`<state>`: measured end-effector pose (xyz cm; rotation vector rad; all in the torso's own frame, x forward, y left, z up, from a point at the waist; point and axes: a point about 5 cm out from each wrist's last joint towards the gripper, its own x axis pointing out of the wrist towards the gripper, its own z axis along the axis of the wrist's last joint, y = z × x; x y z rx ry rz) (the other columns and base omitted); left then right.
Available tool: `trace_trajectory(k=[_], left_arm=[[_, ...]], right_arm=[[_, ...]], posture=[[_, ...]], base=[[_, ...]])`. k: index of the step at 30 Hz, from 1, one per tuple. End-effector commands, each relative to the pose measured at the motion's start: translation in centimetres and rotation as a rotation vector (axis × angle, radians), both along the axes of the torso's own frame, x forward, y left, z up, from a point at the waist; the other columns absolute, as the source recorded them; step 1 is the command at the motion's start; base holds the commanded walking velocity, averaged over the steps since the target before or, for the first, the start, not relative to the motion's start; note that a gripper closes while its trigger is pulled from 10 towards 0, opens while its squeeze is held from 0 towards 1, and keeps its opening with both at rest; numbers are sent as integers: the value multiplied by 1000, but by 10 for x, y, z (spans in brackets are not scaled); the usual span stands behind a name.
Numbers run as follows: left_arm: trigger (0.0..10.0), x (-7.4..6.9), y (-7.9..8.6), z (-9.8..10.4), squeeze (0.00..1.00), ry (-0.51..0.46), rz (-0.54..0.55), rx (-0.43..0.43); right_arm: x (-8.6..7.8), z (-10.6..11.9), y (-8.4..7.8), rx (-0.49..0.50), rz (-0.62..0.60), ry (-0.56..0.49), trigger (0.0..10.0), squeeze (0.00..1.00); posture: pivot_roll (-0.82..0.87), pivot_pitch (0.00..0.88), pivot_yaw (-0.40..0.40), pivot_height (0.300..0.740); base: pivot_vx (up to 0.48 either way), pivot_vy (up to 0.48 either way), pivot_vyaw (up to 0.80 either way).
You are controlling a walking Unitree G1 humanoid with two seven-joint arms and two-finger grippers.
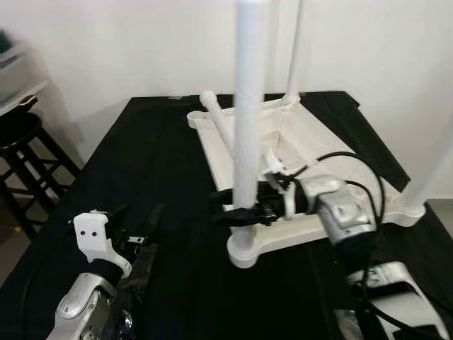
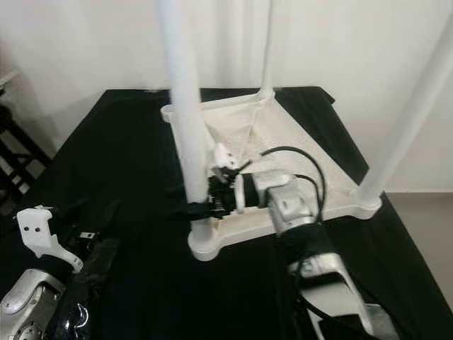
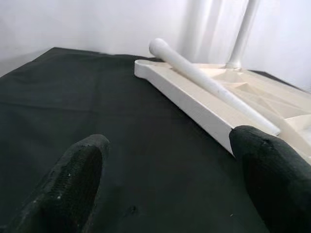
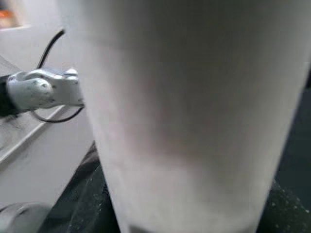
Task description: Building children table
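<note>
Your right gripper (image 1: 241, 212) clamps the upright leg (image 1: 249, 127) at the near corner of the inverted tabletop (image 1: 311, 230), steadying it in its socket, while your left gripper (image 3: 170, 160) waits wide open over the black cloth (image 1: 163, 163).

I see the white tabletop (image 1: 333, 152) lying upside down on the black cloth, its ribbed underside facing up. Three white legs stand upright in its corner sockets: the near leg (image 1: 248, 127) at the front corner, a far leg (image 1: 294, 49) at the back corner, and another leg (image 2: 414, 113) at the right corner. A fourth leg, the loose leg (image 1: 218, 120), lies flat along the tabletop's left edge, its rounded end by the far left corner.
</note>
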<state>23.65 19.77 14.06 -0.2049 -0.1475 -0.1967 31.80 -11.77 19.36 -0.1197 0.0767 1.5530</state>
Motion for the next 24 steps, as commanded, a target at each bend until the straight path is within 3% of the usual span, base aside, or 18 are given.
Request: trace_trajectory(k=[1, 2, 4, 5, 6, 7, 8, 11, 12, 15, 16, 17, 19, 20, 21, 24], left_arm=[[10000, -1, 2, 0, 0, 11, 3, 0], [10000, -2, 3, 0, 0, 12, 4, 2], [10000, -2, 3, 0, 0, 12, 4, 2], [10000, -2, 4, 0, 0, 12, 5, 3], [10000, -2, 5, 0, 0, 15, 2, 4], [10000, -2, 5, 0, 0, 15, 2, 4], [10000, -1, 6, -1, 0, 17, -1, 8], [10000, -1, 6, -1, 0, 17, -1, 8], [10000, 0, 7, -1, 0, 21, -2, 10], [10000, 1, 7, -1, 0, 24, -10, 12], [10000, 1, 7, -1, 0, 25, -10, 14], [10000, 1, 8, -1, 0, 25, -4, 15], [10000, 1, 9, -1, 0, 25, 2, 16], [10000, 1, 9, -1, 0, 25, 7, 15], [10000, 1, 10, -1, 0, 25, 10, 15], [10000, 1, 10, -1, 0, 25, 10, 15]], right_arm=[[-16, -28, -4, -107, -126, 91, 0, 0], [-26, -38, 1, -140, -226, 94, 0, 0], [-26, -38, 1, -140, -226, 94, 0, 0], [-31, -43, 5, -159, -292, 94, 0, 0], [-46, -56, 27, -194, -465, 71, 0, 0], [-46, -56, 27, -194, -465, 71, 0, 0], [-52, -55, 37, -193, -599, 24, 0, 0], [-52, -55, 37, -193, -599, 24, 0, 0], [-50, -52, 41, -154, -707, 74, 0, 0], [-45, -51, 43, -152, -740, 82, 0, 0], [-41, -50, 43, -161, -720, 80, 2706, 0], [-38, -50, 44, -174, -704, 78, 10000, 0], [-37, -50, 44, -185, -694, 66, 10000, 0], [-38, -46, 45, -167, -667, 85, 10000, 835], [-37, -42, 46, -138, -635, 101, 10000, 1000], [-36, -36, 48, -96, -592, 107, 10000, 1000]], posture=[[-21, 109, 31, 740], [-17, 112, 31, 740], [-17, 112, 31, 740], [-19, 111, 33, 740], [-36, 118, 67, 740], [-36, 118, 67, 740], [-38, 113, 67, 740], [-38, 113, 67, 740], [-44, 103, 76, 740], [-39, 97, 68, 740], [-31, 95, 67, 740], [-30, 90, 68, 740], [-30, 90, 68, 740], [-28, 93, 69, 740], [-25, 96, 70, 740], [-26, 94, 70, 740]], base=[[0, 0, 0], [0, 0, 0], [0, 0, 0], [0, 0, 0], [0, 0, 0], [0, 0, 0], [0, 0, 0], [0, 0, 0], [0, 0, 0], [0, 0, 0], [0, 0, 0], [0, 0, 0], [0, 0, 0], [0, 0, 0], [0, 0, 0], [0, 0, 0]])
